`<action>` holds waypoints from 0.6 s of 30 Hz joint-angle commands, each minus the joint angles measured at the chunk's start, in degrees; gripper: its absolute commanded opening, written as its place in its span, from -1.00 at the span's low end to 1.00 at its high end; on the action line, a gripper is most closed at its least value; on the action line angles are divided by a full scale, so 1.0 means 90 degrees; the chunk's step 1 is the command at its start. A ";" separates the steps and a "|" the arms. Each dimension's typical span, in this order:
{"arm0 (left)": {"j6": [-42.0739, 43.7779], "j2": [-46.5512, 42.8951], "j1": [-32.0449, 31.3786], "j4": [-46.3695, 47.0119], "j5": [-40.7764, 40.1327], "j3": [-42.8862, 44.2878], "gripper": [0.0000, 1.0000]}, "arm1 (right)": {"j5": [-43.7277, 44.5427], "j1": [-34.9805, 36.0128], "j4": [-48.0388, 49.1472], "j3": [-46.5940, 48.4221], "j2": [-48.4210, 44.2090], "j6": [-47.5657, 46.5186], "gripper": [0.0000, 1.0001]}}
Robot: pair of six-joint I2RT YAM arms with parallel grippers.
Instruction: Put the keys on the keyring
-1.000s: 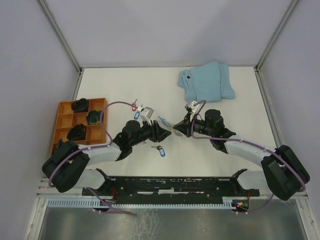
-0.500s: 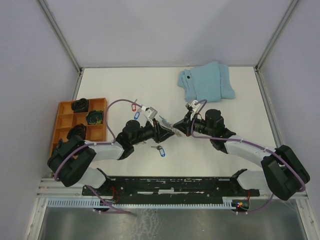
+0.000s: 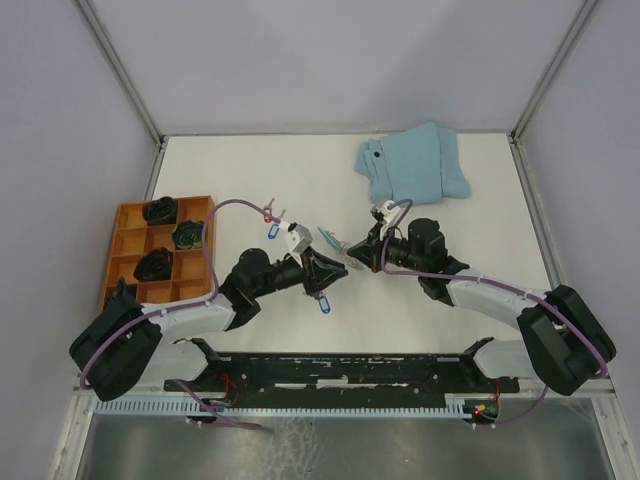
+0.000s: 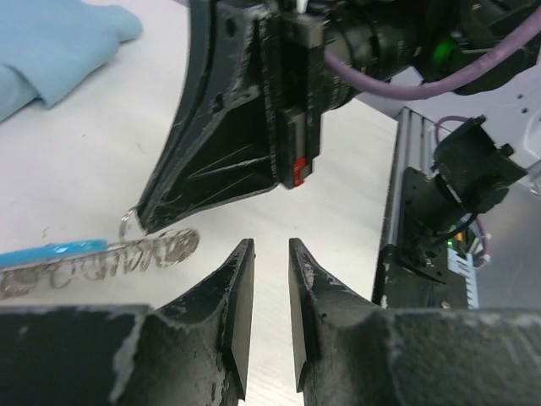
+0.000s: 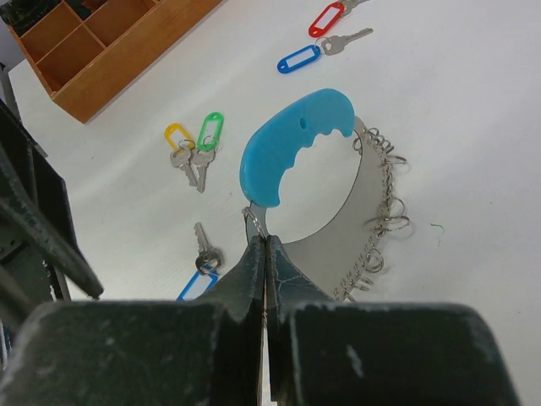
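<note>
My right gripper (image 5: 265,245) is pinched tight on the bare wire end of the keyring (image 5: 292,148), just under its bright blue grip. The beaded side of the loop curves away past the blue. From the shadow inside the loop I judge it is raised off the table (image 5: 456,110), though I can't be sure.

My left gripper (image 4: 269,247) sits nose to nose with the right one, just beside that gripped wire end. Its jaws are drawn to a narrow slot with nothing between them.

None of the keys is threaded yet. A yellow-tagged key (image 5: 177,137) and a green-tagged key (image 5: 209,132) lie together beside the keyring, on its orange tray (image 5: 110,51) side. One blue-tagged key (image 5: 205,256) lies near the gripped end. A red-tagged key (image 5: 327,19) and another with a blue tag lie well beyond the blue grip.

My worry is how close the two grippers are. The right hold is only on thin wire, so a brush from the left fingers (image 4: 241,288) could swivel the loop or pull it out of the pinch. The left jaws are also narrowing on nothing, so if I close here I take wire, not a key. And with the end of the wire buried in the right jaws, I see no free end to thread a key onto.

Against a second ago, the left jaws have come in from a clearly wider gap and the left arm has risen higher, its shoulder swung outward away from the keyring. The right arm, the keyring and the nearby blue-tagged key have not moved.
</note>
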 commanded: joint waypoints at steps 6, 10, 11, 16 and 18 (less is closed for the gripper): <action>-0.0718 0.0401 0.1021 0.0867 -0.0223 -0.0248 -0.42 | 0.0065 0.0004 0.0183 0.0119 -0.0243 0.0039 -0.99; -0.1487 0.1125 0.1470 0.1898 0.0571 -0.0244 -0.38 | -0.0007 0.0012 0.0225 0.0112 -0.0245 0.0148 -0.99; -0.1620 0.1295 0.1494 0.2104 0.0744 -0.0207 -0.37 | -0.0018 0.0010 0.0243 0.0106 -0.0244 0.0186 -0.99; -0.2079 0.1923 0.1498 0.2902 0.1223 -0.0034 -0.30 | -0.0052 0.0015 0.0417 0.0074 -0.0248 0.0341 -0.99; -0.2227 0.2112 0.1488 0.3190 0.1334 0.0022 -0.27 | -0.0071 0.0018 0.0475 0.0067 -0.0220 0.0365 -0.99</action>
